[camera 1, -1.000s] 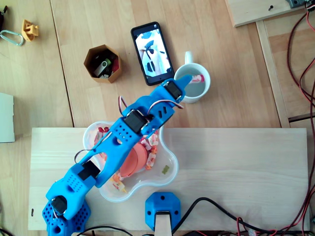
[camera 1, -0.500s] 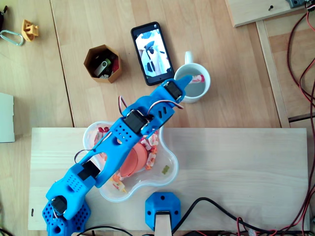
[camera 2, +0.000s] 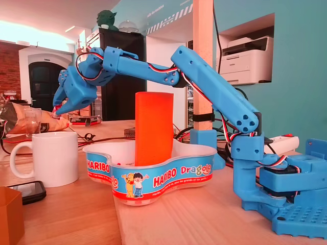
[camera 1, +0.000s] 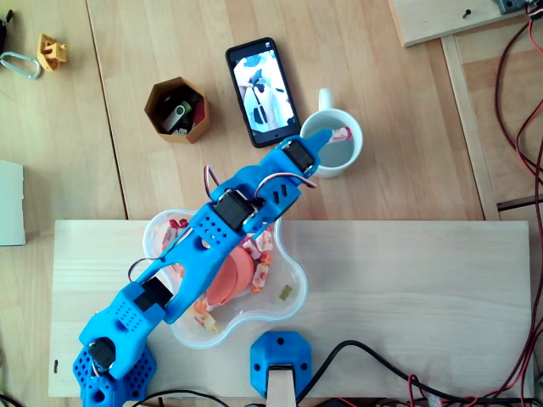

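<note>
- Far left of the overhead view: a carabiner (camera 1: 19, 64) and a small yellow piece (camera 1: 51, 51) on the counter (camera 1: 382, 186), well apart from the arm.
- Next along: a brown six-sided pot (camera 1: 176, 108) with USB sticks inside, and near its right a phone (camera 1: 263, 90) lying face up.
- Lower down, on a pale board (camera 1: 424, 288): a clear lobed tub (camera 1: 263, 318) of wrapped sweets. An orange cylinder (camera 1: 227, 278) stands upright in its middle, and the blue arm (camera 1: 212, 237) stretches across both toward the upper right.
- Right of the phone: the claw (camera 1: 322, 142) over a white mug (camera 1: 355, 157), with the tip inside the rim's outline as seen from above.
- In the fixed view: the claw (camera 2: 60, 109) hanging clear above the mug, angled down and to the left, not touching the rim.
- Jaws drawn narrow, tapering almost to a point.
- Right at the tip: a pink-and-white sweet (camera 1: 340, 135). Lies just to the right of the claw in the overhead view, long axis roughly left to right, within the mug's rim.
- Pinched in the claw, not lying in the mug. A small reddish spot at the tip in the fixed view, too small to read.
- Mug handle toward the top of the overhead view, on the side away from the arm.
- Far right: red and black cables (camera 1: 517, 93) running down the counter's edge, well apart from mug and claw.
</note>
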You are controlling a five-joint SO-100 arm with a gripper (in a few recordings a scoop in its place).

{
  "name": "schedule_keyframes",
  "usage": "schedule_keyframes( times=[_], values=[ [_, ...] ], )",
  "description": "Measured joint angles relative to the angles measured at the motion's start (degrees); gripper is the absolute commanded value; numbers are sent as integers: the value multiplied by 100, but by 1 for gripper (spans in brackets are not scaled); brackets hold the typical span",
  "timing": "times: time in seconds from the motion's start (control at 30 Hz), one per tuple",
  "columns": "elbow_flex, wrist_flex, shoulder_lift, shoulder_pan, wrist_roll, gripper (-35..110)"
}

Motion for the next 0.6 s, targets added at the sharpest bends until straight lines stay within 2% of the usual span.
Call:
schedule_keyframes(
  times=[0.6],
  values=[
    [0,0,-97,0,0,18]
  ],
)
